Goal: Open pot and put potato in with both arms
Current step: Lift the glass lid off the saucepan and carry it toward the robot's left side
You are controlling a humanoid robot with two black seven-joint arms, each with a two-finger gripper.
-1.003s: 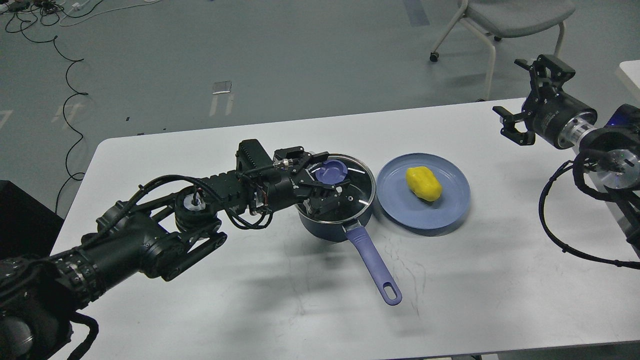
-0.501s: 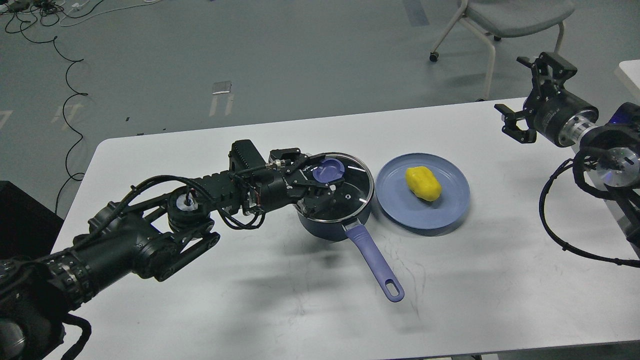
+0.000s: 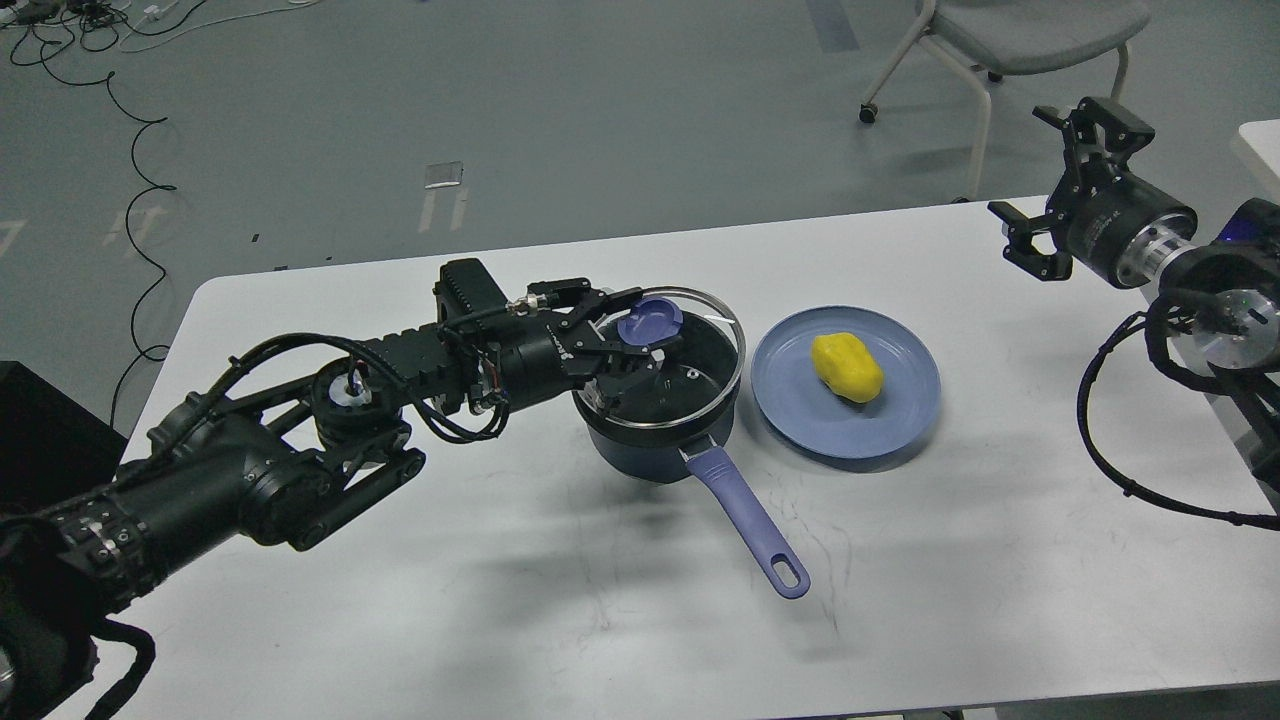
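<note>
Left arm (image 3: pixel 250 470) enters from lower left and reaches across the table (image 3: pixel 500 620) toward the pot. Left gripper (image 3: pixel 640 345) sits at the lid's knob (image 3: pixel 650 322), fingers closed around it, one above and one below as seen from the head view. Lid (image 3: pixel 690 370) is glass with a metal rim, knob blue-purple. Lid looks raised and tilted off the pot, its rim shifted a bit left and up of the pot's rim; can't tell if the near edge touches the pot. Pot (image 3: pixel 650 455) is dark blue, standing upright near table centre, its long purple handle (image 3: pixel 750 525) pointing toward the camera and to the right, end loop above the table. Just right of the pot, close but apart, is a blue plate (image 3: pixel 850 430) lying flat. Potato (image 3: pixel 846 367), yellow, lies on the plate, a bit above the plate's middle. Potato is untouched, not in the pot. Far right: right arm (image 3: pixel 1200 290) comes in from the right edge, raised above the table's far right corner. Right gripper (image 3: pixel 1050 180) is empty, fingers spread wide, well apart from plate and potato. Grey chair (image 3: pixel 1010 40) stands on the floor behind the table, top right. Black cables (image 3: pixel 130 150) trail on the floor, top left.
</note>
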